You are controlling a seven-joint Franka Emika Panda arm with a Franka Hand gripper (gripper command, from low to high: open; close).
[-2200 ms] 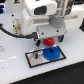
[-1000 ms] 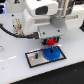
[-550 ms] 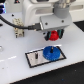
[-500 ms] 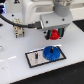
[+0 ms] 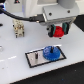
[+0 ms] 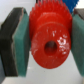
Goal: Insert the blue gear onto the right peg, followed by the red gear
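Arm pose: the white Panda arm reaches in from the far side of the scene, its wrist pointing straight down over the tabletop (image 5: 12, 67), with a dark cable trailing off toward the exterior view's left.
Tool: the tool (image 5: 58, 33) hangs above the tabletop, its two pads pressed against opposite sides of the red gear (image 5: 59, 32); the wrist view shows the teal pads (image 6: 22, 42) touching the gear's toothed rim on both sides, so the jaws are closed only as far as the gear's width.
Red gear: held in the air, clear of the tabletop, up and toward the exterior view's right of the plate; in the wrist view its raised centre and bore face the camera (image 6: 51, 46).
Blue gear: the blue gear (image 5: 50, 53) lies flat on the right part of the plate, seated around the right peg (image 5: 50, 48), whose tip sticks up clearly above the hub.
Plate: the black-framed grey plate (image 5: 35, 58) rests on the tabletop near the camera, below the tool.
Other items: a small pale object (image 5: 19, 28) stands on the tabletop at the far left, well apart from the plate.
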